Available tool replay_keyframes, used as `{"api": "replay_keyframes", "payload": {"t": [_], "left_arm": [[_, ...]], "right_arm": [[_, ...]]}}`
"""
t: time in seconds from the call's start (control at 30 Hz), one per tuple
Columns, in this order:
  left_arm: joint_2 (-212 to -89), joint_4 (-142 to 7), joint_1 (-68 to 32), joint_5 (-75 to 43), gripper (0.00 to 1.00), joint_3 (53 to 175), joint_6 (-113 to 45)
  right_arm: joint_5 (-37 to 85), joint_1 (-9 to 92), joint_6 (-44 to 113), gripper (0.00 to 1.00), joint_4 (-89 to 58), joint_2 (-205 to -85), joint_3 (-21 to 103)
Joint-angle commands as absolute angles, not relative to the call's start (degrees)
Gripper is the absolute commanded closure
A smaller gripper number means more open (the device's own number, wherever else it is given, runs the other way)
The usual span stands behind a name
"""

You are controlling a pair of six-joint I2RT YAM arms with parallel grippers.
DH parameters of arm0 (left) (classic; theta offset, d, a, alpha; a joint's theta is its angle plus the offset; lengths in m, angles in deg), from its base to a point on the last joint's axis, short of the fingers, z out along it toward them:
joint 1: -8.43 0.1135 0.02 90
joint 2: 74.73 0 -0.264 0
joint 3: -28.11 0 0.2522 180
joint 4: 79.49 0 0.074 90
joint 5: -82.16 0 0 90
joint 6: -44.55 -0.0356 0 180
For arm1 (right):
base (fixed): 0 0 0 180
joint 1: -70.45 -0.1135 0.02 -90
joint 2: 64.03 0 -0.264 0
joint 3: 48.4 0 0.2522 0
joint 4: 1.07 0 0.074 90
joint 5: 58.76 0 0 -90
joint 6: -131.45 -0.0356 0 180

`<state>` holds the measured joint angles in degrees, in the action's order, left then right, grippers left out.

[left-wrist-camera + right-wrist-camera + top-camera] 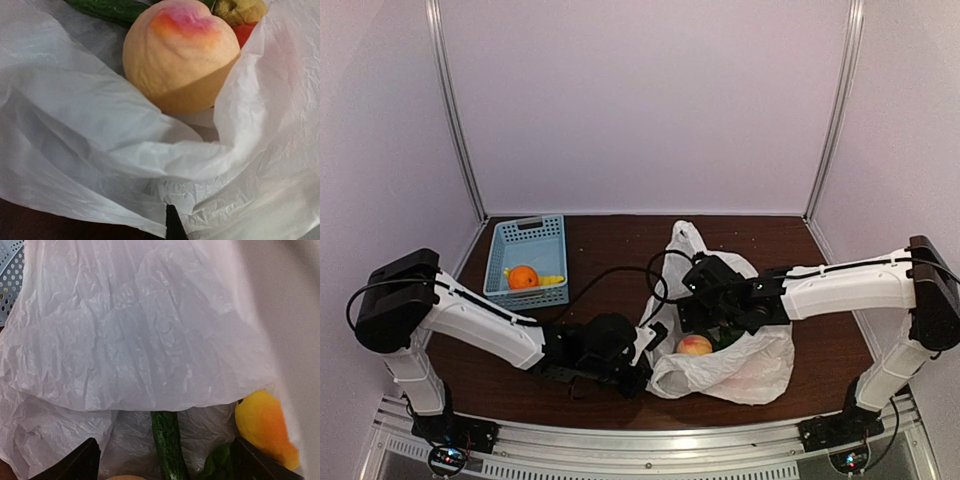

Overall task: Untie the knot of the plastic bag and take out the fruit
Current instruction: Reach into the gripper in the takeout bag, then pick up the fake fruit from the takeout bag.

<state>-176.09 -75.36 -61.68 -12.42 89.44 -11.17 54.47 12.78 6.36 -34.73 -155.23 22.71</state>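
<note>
The plastic bag (740, 365) is lying on the table (610, 240), a bit to the right of the middle, and its mouth is gaping open. The left gripper (645, 368) is squeezing shut on the bag's left edge, and the thin white film is bunching up right at its dark fingertip (172, 225). A peach (180, 55) is sitting just inside that edge, close to this gripper.

The right gripper (166, 462) is hanging inside the mouth with its fingers spread wide, holding nothing. A long green fruit (167, 440) is lying between them. A yellow-orange fruit (262, 427) is resting just beside the right finger.

The blue basket (528, 235) is sitting in the back left corner, well apart from the bag, with an orange fruit (523, 277) inside. Bare brown table is showing between the basket and the bag, and to the right of the bag too.
</note>
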Motion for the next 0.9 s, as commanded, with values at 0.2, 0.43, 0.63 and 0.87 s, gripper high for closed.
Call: {"api": "replay_keyframes", "payload": {"t": [0.2, 0.43, 0.63, 0.87], "left_arm": [[-178.8, -73.6, -62.1, -10.3, 1.00, 90.1, -13.0], [-179.0, -73.5, -62.0, -10.0, 1.00, 90.3, -12.6], [-179.1, -73.6, -62.0, -9.9, 1.00, 90.5, -12.3], [-178.8, -73.6, -62.0, -9.7, 1.00, 90.7, -11.8]], "right_arm": [[42.9, 14.4, 8.3, 0.09, -36.7, -159.8, 20.4], [37.4, 13.1, 4.9, 0.09, -34.6, -161.6, 20.2], [37.1, 11.5, 2.4, 0.10, -33.8, -162.8, 18.4], [39.8, 10.3, 0.6, 0.33, -34.3, -162.0, 18.6]]}}
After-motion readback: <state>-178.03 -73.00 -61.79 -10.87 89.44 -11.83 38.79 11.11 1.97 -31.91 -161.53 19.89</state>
